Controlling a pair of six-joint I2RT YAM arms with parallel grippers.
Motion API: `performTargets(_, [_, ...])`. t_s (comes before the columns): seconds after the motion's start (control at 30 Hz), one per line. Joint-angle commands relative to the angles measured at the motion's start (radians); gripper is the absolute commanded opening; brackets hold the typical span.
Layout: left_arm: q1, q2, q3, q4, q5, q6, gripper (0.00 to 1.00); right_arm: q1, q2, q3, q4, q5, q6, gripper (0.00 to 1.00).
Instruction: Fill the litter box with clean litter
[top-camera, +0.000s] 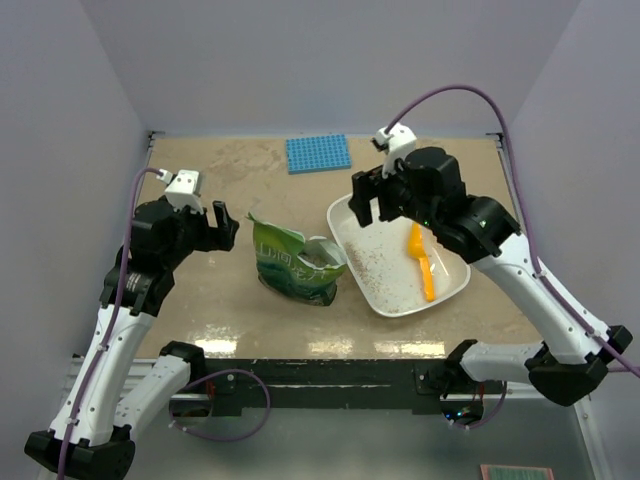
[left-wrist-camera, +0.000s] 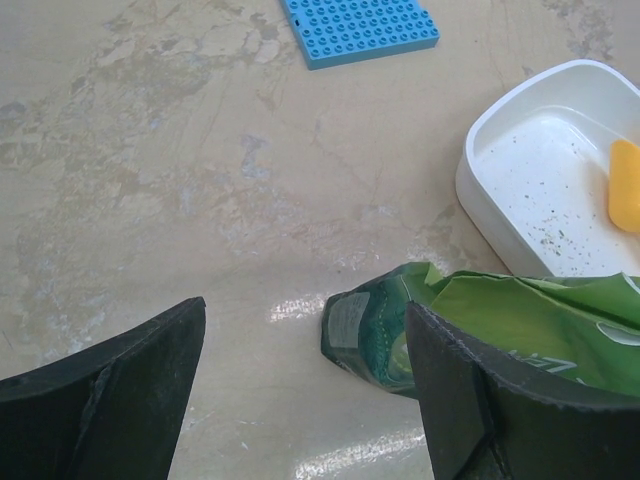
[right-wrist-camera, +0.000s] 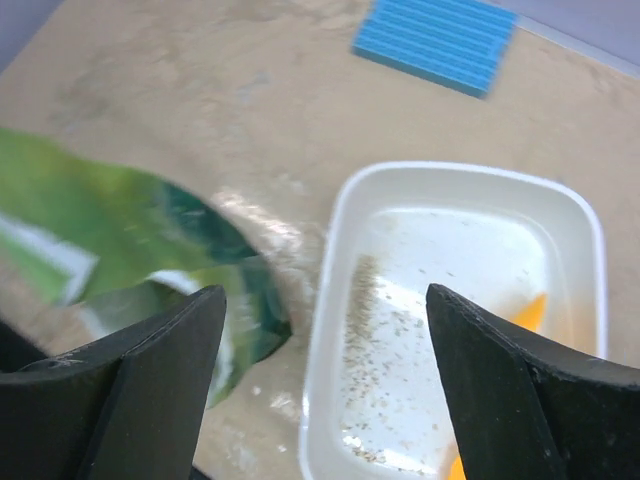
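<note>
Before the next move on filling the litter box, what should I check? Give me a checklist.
1. Left gripper open, empty: ok.
2. Right gripper open, empty: ok.
3. Green bag beside the litter box, mouth open: ok.
4. Box free for pouring: not ok, orange scoop lies inside.
5. Box filled: not ok, only a thin scatter of clean litter.
6. Litter left in bag: cannot tell.

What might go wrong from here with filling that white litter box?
The green bag sits crumpled and open beside the litter box; a poor grip could tip it and spill onto the table. The orange scoop lies inside the box, so a pour may bury it.
</note>
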Motion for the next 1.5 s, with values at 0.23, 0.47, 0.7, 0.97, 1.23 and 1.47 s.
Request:
performTargets(0.23, [-0.004,-0.01,-0.066,0.095,0.12,-0.062,0.85,-0.481,-0.016,-0.42,0.19,0.041,0.153,0.75])
performTargets(0.47, [-0.004,-0.026,-0.155,0.14,0.175,-0.076,0.85,-0.569,-0.002,-0.586,0.282,-0.061,0.153,0.71])
performTargets(0.7, [-0.005,-0.032,-0.161,0.144,0.195,-0.073,0.85,-0.595,0.062,-0.638,0.353,-0.112,0.142,0.67])
performTargets(0.97, [-0.005,-0.036,-0.17,0.143,0.181,-0.065,0.85,-0.621,0.157,-0.681,0.431,-0.16,0.155,0.65])
performTargets(1.23, [-0.005,-0.035,-0.173,0.138,0.167,-0.062,0.85,-0.626,0.225,-0.69,0.479,-0.247,0.165,0.52])
performTargets(1.47, [-0.005,-0.032,-0.175,0.14,0.167,-0.062,0.85,-0.626,0.243,-0.706,0.485,-0.258,0.165,0.17])
